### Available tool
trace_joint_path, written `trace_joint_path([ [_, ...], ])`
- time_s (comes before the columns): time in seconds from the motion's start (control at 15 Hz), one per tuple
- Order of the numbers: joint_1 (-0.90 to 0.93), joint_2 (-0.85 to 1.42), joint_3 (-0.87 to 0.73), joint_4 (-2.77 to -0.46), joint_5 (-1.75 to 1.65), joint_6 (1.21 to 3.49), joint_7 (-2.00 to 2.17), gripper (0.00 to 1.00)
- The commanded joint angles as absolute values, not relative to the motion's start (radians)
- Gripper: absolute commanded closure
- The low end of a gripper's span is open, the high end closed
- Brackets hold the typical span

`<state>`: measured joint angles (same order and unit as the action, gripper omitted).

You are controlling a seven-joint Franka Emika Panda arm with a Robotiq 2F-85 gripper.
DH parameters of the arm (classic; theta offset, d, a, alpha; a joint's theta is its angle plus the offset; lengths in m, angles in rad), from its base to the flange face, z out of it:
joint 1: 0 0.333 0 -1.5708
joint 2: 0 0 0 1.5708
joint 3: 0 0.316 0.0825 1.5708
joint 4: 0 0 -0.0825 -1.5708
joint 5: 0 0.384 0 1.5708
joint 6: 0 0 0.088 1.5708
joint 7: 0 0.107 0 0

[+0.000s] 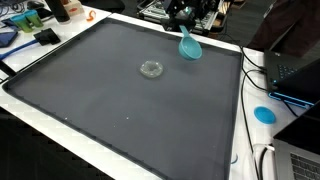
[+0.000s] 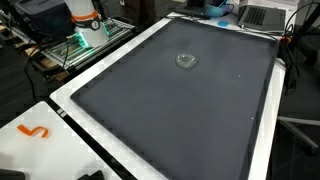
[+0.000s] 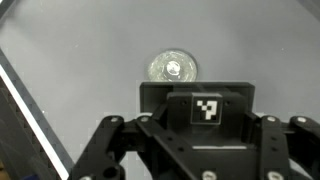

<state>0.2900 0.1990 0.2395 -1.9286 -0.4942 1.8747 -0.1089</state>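
A small round clear glass piece [image 3: 172, 68] lies on the dark grey mat [image 3: 90, 60]; both exterior views show it [image 1: 151, 68] [image 2: 186, 60] near the mat's middle. My gripper [image 3: 197, 118] fills the bottom of the wrist view. A black plate with a black-and-white square marker [image 3: 206, 107] sits in front of the gripper, covers the fingertips, and stands just short of the glass piece. In an exterior view the gripper [image 1: 184, 16] is at the mat's far edge, with a teal scoop-shaped thing [image 1: 189, 46] right below it. That is held in the gripper.
The mat [image 1: 120, 110] lies on a white table [image 1: 60, 135]. A blue disc [image 1: 264, 114], cables and laptops [image 1: 296, 75] are beside it. An orange hook [image 2: 33, 131] rests on the white surface, and a white-and-orange device [image 2: 84, 20] stands beyond the edge.
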Motion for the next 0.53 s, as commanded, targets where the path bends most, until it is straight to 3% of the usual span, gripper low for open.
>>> trace_joint_path([
  [0.0, 0.325, 0.270, 0.236, -1.860, -0.554, 1.816, -0.024, 0.72],
  [0.47, 0.371, 0.369, 0.225, -1.785, -0.601, 1.791, 0.084, 0.72],
])
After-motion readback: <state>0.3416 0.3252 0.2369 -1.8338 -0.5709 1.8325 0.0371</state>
